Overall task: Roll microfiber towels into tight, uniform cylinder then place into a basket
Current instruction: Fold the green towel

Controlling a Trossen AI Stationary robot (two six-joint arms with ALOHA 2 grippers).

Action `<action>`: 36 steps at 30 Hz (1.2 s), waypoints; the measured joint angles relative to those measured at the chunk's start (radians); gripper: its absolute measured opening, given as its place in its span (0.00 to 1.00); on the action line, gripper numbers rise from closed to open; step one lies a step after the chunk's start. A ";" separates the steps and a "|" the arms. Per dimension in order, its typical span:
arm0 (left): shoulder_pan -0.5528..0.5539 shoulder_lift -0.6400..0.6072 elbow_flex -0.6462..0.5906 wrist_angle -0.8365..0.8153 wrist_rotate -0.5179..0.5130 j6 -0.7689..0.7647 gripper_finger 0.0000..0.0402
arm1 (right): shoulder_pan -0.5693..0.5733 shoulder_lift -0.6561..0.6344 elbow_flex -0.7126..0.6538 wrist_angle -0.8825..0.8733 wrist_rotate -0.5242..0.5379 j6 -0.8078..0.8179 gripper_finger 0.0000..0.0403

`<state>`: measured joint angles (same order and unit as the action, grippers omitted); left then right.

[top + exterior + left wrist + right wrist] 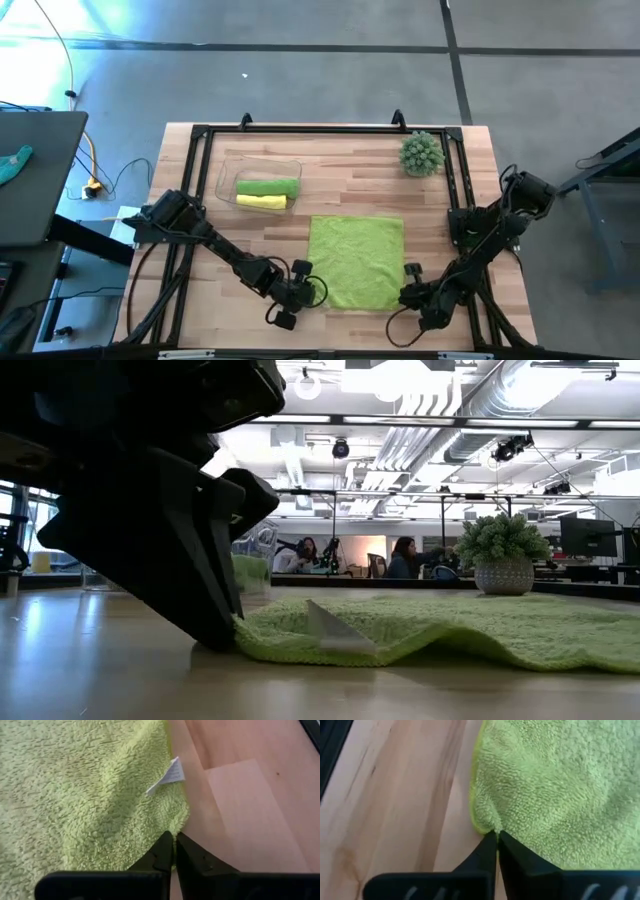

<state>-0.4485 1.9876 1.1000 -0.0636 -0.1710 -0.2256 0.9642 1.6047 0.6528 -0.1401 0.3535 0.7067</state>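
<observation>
Lime green towel (pixel 356 261) lies spread flat on the wooden table (pixel 440 210), toward the near edge, between the two arms. Left gripper (pixel 312 291) is down at the towel's near left corner, jaws pressed together on the cloth edge; the wrist view shows the fingers (pixel 165 851) meeting right where the hem puckers, a small white tag (pixel 167 775) sticking out just beyond. Right gripper (pixel 410 290) sits at the near right corner, jaws likewise pinched together on the hem, the fabric bunched up at the fingertips (pixel 490 847). From table height the left gripper looms dark at the corner and the cloth rises in a small ridge beside it. Farther back, left of centre, the clear basket (pixel 225 172) holds two rolled towels side by side, touching: a green roll (pixel 268 187) behind, a yellow roll (pixel 262 202) in front. At the far right corner stands a spiky green plant (pixel 421 153) in a pot. Beyond the table, people sit at desks.
</observation>
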 joint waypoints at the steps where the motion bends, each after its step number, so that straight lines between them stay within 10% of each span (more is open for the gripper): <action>1: -0.002 -0.005 0.000 -0.006 -0.006 0.000 0.01 | 0.000 -0.014 -0.001 -0.002 -0.006 0.022 0.02; 20: -0.017 -0.149 0.002 0.042 0.072 -0.333 0.00 | -0.047 -0.231 0.000 -0.009 0.043 0.334 0.00; 36: 0.074 -0.194 0.002 -0.210 -0.323 -0.400 0.00 | -0.136 -0.252 0.001 -0.387 0.231 0.419 0.00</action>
<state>-0.3749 1.7935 1.1023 -0.2734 -0.4941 -0.6255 0.8286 1.3529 0.6540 -0.5267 0.5849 1.1258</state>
